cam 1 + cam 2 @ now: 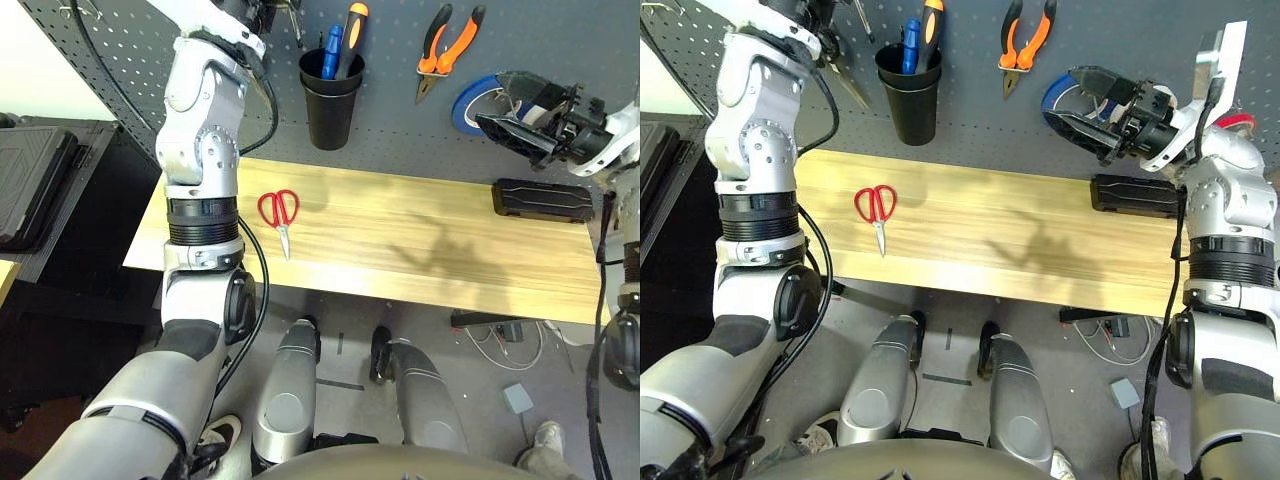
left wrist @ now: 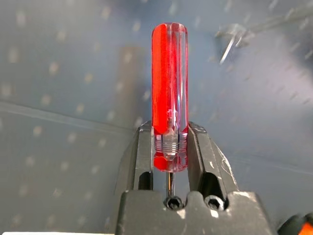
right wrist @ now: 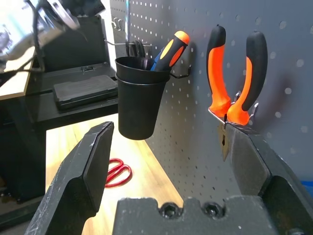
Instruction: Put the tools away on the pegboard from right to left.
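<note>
Nearest the robot, the red-handled scissors (image 1: 280,214) lie flat on the wooden tabletop (image 1: 420,245), well in from the front edge, untouched: the last tool left. A black case (image 1: 542,200) sits at the table's right end, clear of them.

Left gripper (image 2: 170,147) is raised by the pegboard (image 1: 400,90), fingers (image 2: 144,152) clenched on the slim red-handled screwdriver (image 2: 169,88) low on its handle. Looks bound for the black cup (image 1: 331,98), which already holds other drivers, so the opening is tight.

Right gripper (image 3: 166,147) hangs released, jaws wide, holding nothing.

On the board, the orange-and-black needle-nose pliers (image 1: 447,50) already hang on a hook. A red tape ring (image 1: 1236,121) peeks out behind the right arm; looks hung.
</note>
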{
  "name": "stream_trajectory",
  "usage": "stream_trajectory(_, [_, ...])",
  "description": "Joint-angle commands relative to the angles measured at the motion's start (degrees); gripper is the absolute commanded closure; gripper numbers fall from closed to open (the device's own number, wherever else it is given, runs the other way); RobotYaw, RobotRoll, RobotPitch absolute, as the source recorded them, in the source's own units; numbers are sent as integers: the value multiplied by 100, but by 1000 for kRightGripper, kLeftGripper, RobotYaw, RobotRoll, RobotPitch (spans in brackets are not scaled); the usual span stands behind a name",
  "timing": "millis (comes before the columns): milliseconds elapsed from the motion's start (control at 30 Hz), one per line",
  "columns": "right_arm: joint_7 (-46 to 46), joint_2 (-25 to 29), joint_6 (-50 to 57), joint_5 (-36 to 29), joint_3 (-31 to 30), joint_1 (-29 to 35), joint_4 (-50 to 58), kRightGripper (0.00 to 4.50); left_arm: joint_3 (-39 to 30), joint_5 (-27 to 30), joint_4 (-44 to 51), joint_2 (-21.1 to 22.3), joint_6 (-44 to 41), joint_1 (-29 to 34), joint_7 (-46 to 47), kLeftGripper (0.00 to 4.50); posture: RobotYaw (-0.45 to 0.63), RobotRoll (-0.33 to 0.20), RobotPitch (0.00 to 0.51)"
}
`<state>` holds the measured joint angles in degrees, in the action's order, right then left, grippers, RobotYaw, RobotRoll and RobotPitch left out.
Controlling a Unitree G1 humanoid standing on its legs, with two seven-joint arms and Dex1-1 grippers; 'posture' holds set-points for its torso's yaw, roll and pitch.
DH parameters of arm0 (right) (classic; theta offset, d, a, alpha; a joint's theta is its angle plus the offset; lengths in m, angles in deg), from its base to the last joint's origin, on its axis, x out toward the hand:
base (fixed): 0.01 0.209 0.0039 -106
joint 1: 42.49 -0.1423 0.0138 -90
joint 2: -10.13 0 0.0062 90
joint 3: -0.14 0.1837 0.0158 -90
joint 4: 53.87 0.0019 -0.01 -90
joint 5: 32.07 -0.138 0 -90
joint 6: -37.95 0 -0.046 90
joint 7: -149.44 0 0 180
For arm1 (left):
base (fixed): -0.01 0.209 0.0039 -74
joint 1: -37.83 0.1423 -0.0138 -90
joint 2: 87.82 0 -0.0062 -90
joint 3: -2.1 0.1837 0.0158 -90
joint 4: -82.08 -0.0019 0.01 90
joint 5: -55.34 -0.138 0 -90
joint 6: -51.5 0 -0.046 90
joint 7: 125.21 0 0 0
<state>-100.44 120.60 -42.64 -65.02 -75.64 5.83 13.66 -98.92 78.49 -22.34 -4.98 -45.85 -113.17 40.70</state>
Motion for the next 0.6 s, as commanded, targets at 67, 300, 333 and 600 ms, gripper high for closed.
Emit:
stream_trajectory(67, [38,-29,-103,54,1,18,114,0,219,-239,-237,-93,338,160,-225,3683,213,0,239])
stream_trajectory(300, [74,-133,-179,115,-48,38,125,0,388,-376,-251,-173,278,439,-344,3683,216,0,245])
stream_trajectory(333, [78,-151,-182,117,-63,36,132,0,439,-422,-232,-168,256,485,-363,3683,216,0,245])
stream_trajectory(600, [59,-254,-225,150,-174,8,99,0,549,-417,47,-132,42,619,-466,1172,229,0,249])
